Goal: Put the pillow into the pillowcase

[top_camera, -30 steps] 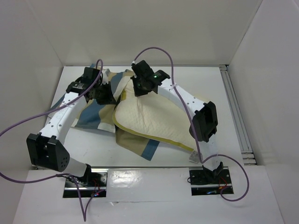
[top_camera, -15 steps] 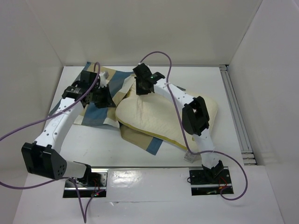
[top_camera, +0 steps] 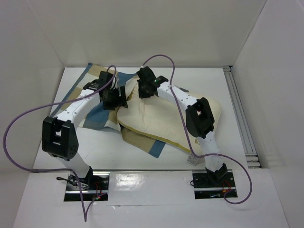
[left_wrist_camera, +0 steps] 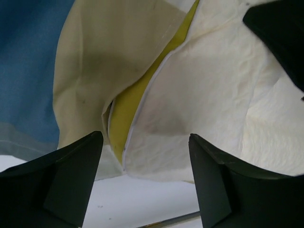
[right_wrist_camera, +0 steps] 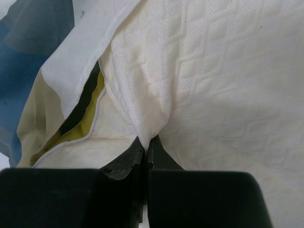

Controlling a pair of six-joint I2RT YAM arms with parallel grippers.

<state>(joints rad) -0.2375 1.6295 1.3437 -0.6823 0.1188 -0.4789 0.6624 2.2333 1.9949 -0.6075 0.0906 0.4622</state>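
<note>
The cream quilted pillow [top_camera: 164,121] lies mid-table, its far left corner at the mouth of the blue, tan and white checked pillowcase [top_camera: 92,116], which spreads left and runs under the pillow. My right gripper [right_wrist_camera: 148,141] is shut on a pinched fold of the pillow [right_wrist_camera: 218,76] near that corner. My left gripper [left_wrist_camera: 145,137] stands open just left of it, above the pillowcase hem [left_wrist_camera: 137,118], with nothing between its fingers. A yellow strip [left_wrist_camera: 126,102] shows in the gap beside the tan block [left_wrist_camera: 90,61]. Seen from above, the left gripper [top_camera: 117,99] and the right gripper [top_camera: 144,91] are close together.
White walls box in the table [top_camera: 213,80] at the back and both sides. A metal rail [top_camera: 240,114] runs along the right edge. Purple cables [top_camera: 19,128] loop off both arms. The right gripper's dark body [left_wrist_camera: 280,33] fills the left wrist view's top right.
My left gripper has opened and let go of the pillowcase, and the left arm has swung right toward the pillow's corner. The right gripper keeps its pinch and has hardly moved.
</note>
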